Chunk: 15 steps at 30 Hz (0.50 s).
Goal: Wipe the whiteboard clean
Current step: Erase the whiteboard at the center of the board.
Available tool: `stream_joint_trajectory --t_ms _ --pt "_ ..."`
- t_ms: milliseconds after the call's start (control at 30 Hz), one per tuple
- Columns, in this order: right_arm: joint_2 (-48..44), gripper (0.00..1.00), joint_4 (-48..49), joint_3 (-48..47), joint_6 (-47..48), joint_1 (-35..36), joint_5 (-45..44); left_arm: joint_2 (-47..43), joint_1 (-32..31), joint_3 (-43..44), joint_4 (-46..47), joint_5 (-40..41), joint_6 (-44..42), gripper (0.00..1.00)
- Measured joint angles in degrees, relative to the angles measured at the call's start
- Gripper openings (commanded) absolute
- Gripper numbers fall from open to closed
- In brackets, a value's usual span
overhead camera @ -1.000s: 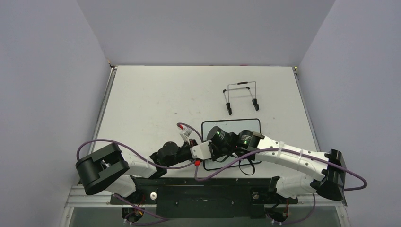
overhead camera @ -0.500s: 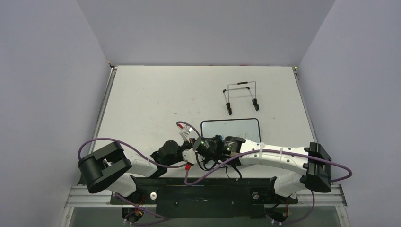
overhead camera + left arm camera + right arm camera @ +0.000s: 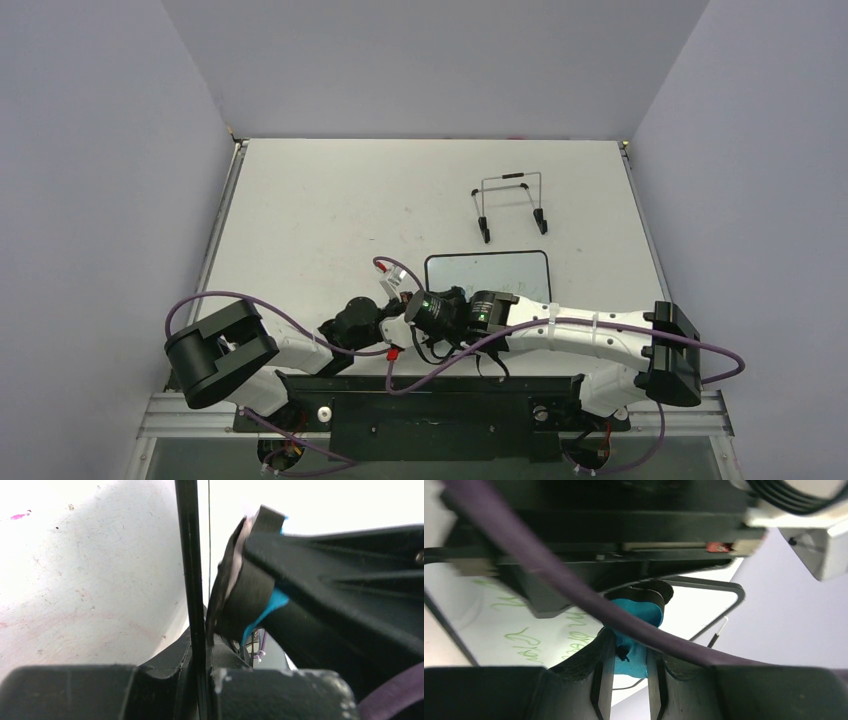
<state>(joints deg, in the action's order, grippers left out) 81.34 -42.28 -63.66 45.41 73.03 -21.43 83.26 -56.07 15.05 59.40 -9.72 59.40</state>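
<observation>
Left gripper [image 3: 200, 675]: closed on the left frame edge of the small white, black-framed whiteboard [image 3: 490, 270].
Right gripper [image 3: 629, 667]: clamped on small blue-black eraser [image 3: 636, 612], over board.
Whiteboard: held up above pale table [image 3: 320, 200], near wire stand [image 3: 512, 176].
Handling: probably light, stiff, slick; grip frame.

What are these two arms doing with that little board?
The left tool is shut on the left edge of the whiteboard, apparently holding it up above the table. The right tool grips a small blue eraser over the board's near-left part. There is green writing on the board, so the erasing is not finished.
</observation>
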Motion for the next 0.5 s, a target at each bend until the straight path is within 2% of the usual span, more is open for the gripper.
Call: stream_joint_trajectory --t_ms 200,500 --pt "0.0 0.0 -2.43 0.02 1.6 1.09 2.69 0.0 0.04 0.0 -0.04 -0.59 -0.02 0.0" --pt "1.51 0.0 -0.59 0.0 -0.28 -1.62 -0.13 0.0 0.7 0.0 -0.24 -0.55 0.44 0.0"
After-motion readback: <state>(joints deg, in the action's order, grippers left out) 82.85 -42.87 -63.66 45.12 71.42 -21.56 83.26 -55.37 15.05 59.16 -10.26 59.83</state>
